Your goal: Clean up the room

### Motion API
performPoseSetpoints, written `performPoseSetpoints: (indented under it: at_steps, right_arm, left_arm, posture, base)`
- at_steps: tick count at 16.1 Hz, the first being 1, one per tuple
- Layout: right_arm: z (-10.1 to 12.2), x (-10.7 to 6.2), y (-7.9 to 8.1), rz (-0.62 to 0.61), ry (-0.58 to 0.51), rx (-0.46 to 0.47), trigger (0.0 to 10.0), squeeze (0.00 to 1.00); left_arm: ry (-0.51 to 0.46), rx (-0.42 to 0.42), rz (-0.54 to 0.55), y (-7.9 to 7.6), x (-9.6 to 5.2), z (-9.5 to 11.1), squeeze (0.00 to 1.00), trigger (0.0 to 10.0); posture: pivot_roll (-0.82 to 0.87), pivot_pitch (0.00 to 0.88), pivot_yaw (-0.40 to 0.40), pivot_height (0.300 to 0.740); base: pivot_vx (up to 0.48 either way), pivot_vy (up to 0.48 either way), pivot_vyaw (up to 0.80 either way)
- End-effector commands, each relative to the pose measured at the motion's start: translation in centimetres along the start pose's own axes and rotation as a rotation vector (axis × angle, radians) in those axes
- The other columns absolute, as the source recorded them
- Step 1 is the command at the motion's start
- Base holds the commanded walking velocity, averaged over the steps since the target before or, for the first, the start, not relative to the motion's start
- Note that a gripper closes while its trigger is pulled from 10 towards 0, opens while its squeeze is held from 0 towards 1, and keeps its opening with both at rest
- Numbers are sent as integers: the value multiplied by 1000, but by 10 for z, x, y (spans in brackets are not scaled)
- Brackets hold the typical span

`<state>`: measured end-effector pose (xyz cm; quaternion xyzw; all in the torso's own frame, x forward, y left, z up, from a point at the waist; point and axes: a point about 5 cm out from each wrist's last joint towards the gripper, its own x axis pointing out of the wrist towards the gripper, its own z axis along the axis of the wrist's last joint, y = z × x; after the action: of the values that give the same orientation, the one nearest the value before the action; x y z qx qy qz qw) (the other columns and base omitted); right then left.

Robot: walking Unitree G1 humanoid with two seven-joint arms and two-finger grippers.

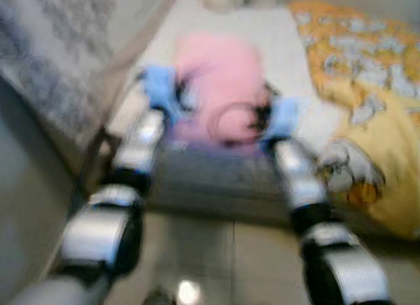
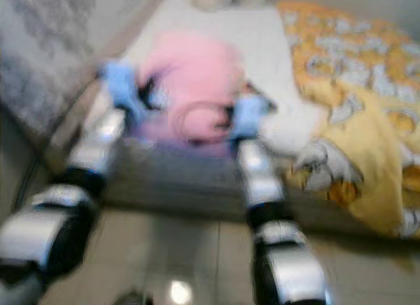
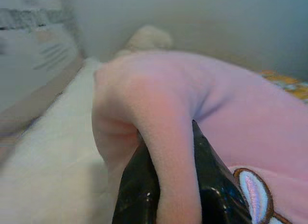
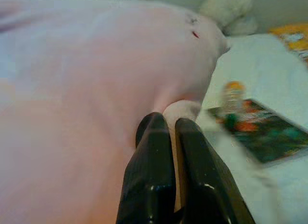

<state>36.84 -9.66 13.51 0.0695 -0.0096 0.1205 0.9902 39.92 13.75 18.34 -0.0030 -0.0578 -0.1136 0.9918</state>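
Observation:
A pink fleece pillow is held over the white bed sheet [image 1: 282, 36]. My left gripper [image 1: 178, 94] sits at the pillow's left edge, and in its wrist view both black fingers [image 3: 139, 185] pinch a fold of pink fabric [image 3: 168, 151]. My right gripper [image 1: 262, 118] is at the pillow's right edge; its fingers [image 4: 151, 171] are shut on a thin bit of pink cloth [image 4: 180, 111]. Both eye views are blurred by motion.
A yellow and orange patterned quilt [image 1: 367, 88] covers the bed's right side. A pale stuffed toy [image 3: 147, 38] lies at the head of the bed. A colourful flat packet [image 4: 257, 127] rests on the sheet beside the pillow. Grey patterned fabric [image 1: 59, 49] is at left, tiled floor [image 1: 210, 265] below.

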Motion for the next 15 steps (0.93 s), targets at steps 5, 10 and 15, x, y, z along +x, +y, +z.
performPoseSetpoints:
  at_steps: [5, 10, 15]
  right_arm:
    - [4, -3, -21, -58, -15, -18, 10000, 0]
    - [3, -5, -23, -64, -11, -22, 10000, 0]
    - [2, -6, -24, -70, -13, -25, 10000, 0]
  left_arm:
    - [-60, -1, 11, -5, 7, 17, 0, 10000]
    - [-57, -1, 9, -7, 9, 19, 0, 10000]
    - [-25, 48, -30, -18, 11, 14, 0, 10000]
  posture:
    - [80, 0, -53, 740]
    - [74, 0, -49, 740]
    - [68, 0, -43, 740]
  base:
    - [386, 284, 0]
    - [387, 283, 0]
    - [461, 57, 0]
